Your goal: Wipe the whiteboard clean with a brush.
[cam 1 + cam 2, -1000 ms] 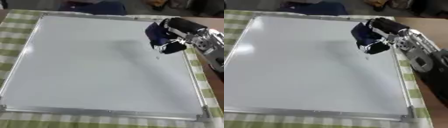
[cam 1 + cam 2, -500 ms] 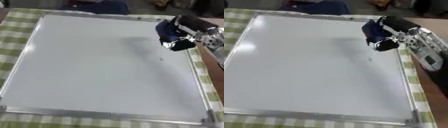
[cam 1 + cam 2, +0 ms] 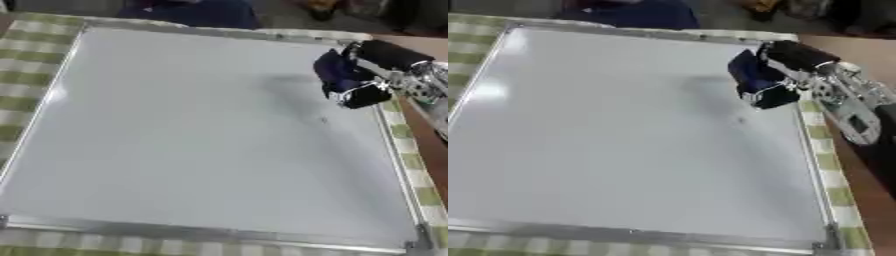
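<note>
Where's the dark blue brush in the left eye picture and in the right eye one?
Left eye view: the brush sits upper right, held in the right hand.
Right eye view: upper right too, nearer the middle.
Shared landmark: the small dark speck on the whiteboard, just below the brush.

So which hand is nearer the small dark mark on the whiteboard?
The right hand. It holds the dark blue brush near the whiteboard's right edge, just above and right of the mark. The left hand shows in neither view.
</note>
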